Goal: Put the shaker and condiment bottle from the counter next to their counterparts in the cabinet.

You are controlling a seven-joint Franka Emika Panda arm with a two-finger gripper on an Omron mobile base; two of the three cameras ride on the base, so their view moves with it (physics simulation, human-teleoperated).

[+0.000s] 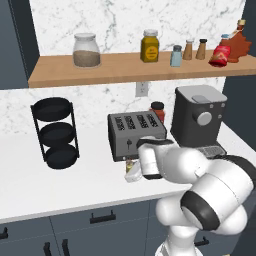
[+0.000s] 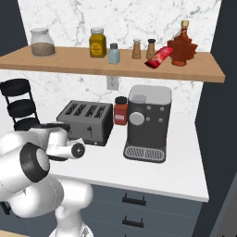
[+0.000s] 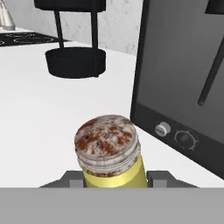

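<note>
Shaker (image 3: 109, 153): yellow-green, speckled cap.

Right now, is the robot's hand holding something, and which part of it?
It cannot be told for sure. In the hand view the shaker stands on the counter with its yellow body between the fingers, but whether they press on it is hidden.

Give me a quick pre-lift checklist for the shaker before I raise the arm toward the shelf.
1. Shaker centred in the tool, a finger on each side: ok.
2. Fingers closed firmly on it: cannot tell; contact is hidden at the frame's bottom.
3. Shaker upright on the counter: ok.
4. Clearance from the toaster: not ok, it stands close beside the shaker.
5. Free spot on the cabinet by the pale blue shaker: ok.
6. Condiment bottle already on the shelf: ok, standing upright.
</note>
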